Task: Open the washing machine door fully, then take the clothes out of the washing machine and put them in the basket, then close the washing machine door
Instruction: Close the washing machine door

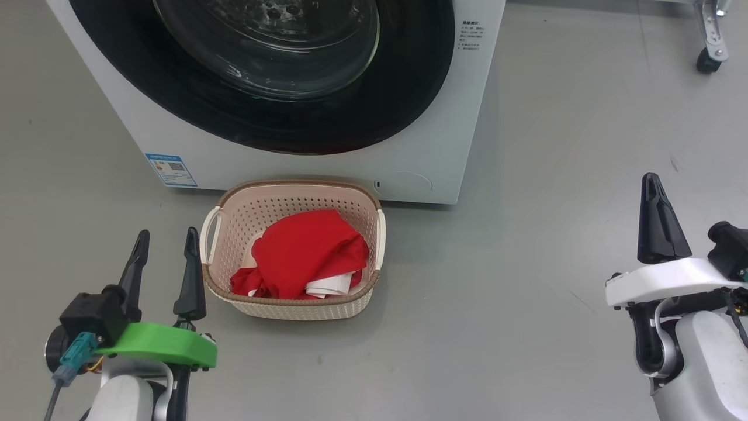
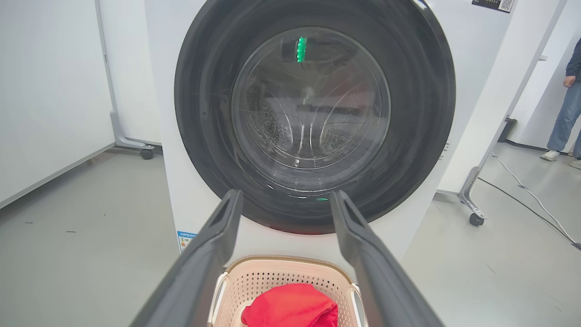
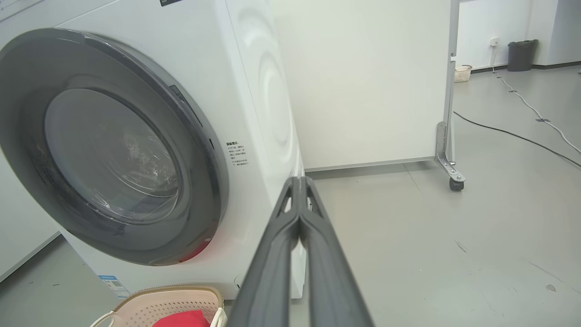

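Beyond the right pincer (image 3: 299, 181) and to its right: white panel (image 3: 363, 81) on a castor (image 3: 455, 184), black cable (image 3: 513, 135) across grey floor (image 3: 454, 254), dark bin (image 3: 522, 54) far behind. Far right of the left pincer (image 2: 286, 195): legs (image 2: 565, 118) in jeans. Far left: second panel (image 2: 45, 91).

door (image 2: 313, 122) shut | red clothes (image 1: 304, 254) in basket (image 1: 292, 307) touching washing machine (image 1: 432, 152)

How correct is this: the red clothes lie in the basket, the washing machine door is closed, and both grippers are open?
Only the left gripper is open; the right gripper is shut, jaws pressed together, as the right wrist view shows. The clothes, basket and washing machine door are as said.
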Tool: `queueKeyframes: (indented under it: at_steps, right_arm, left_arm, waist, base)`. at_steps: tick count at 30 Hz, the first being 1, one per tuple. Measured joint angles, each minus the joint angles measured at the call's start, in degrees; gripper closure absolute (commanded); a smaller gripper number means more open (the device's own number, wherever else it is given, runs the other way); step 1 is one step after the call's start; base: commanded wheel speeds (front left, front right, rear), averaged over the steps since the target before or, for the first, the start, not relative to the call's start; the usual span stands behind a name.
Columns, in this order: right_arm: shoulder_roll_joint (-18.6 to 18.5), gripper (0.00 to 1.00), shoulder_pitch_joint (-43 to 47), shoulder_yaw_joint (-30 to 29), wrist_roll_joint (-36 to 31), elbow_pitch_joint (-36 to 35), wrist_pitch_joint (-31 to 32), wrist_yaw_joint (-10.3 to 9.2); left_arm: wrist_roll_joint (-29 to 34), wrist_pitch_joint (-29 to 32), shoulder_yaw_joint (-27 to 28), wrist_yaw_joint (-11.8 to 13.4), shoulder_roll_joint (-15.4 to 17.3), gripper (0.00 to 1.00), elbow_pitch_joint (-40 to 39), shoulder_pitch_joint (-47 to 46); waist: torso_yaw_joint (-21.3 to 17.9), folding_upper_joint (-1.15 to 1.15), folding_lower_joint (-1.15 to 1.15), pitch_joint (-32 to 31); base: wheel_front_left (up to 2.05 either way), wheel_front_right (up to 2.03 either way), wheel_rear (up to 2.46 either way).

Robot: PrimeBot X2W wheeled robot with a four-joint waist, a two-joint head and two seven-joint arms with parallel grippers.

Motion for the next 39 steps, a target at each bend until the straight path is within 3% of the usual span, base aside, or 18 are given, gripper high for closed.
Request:
queueKeyframes:
  at_steps: [2, 3, 5, 13, 39]
  right_arm:
    - [0.2, 1.0, 0.9, -0.5, -0.1, -1.0, 0.0, 0.0]
    - [0.4, 0.8, 1.3, -0.5, -0.5, -1.5, 0.0, -0.02]
    - [0.4, 0.0, 1.9, -0.6, -2.4, -2.8, 0.0, -0.53]
    - [0.5, 0.0, 4.8, -0.8, -6.2, -4.6, 0.0, -0.57]
    - [3.5, 0.0, 7.6, -2.3, -8.5, -7.5, 0.0, 0.08]
  left_arm:
    - [-0.4, 0.0, 0.0, 0.0, 0.0, 0.0, 0.4, 0.3]
    - [-0.4, 0.0, 0.2, 0.0, 0.0, 0.0, 0.3, 0.5]
    - [-0.4, 0.0, 0.2, 0.0, 0.0, 0.0, 0.2, 0.7]
    - [-0.2, 0.0, 0.0, 0.0, 0.0, 0.0, 0.8, 0.7]
    - [2.9, 0.0, -0.1, -0.1, 0.0, 0.0, 1.0, 1.3]
  waist:
    - [-0.5, 0.0, 0.0, -0.4]
    - [-0.7, 0.0, 0.0, -0.5]
    - [-1.0, 0.0, 0.0, -0.5]
    - [-1.4, 0.0, 0.0, -0.3]
    - [-1.9, 0.0, 0.0, -0.9]
  base:
    - [0.0, 0.0, 0.0]
    - [0.0, 0.0, 0.0]
    - [0.0, 0.0, 0.0]
    - [0.0, 0.0, 0.0]
    - [0.0, 0.0, 0.0]
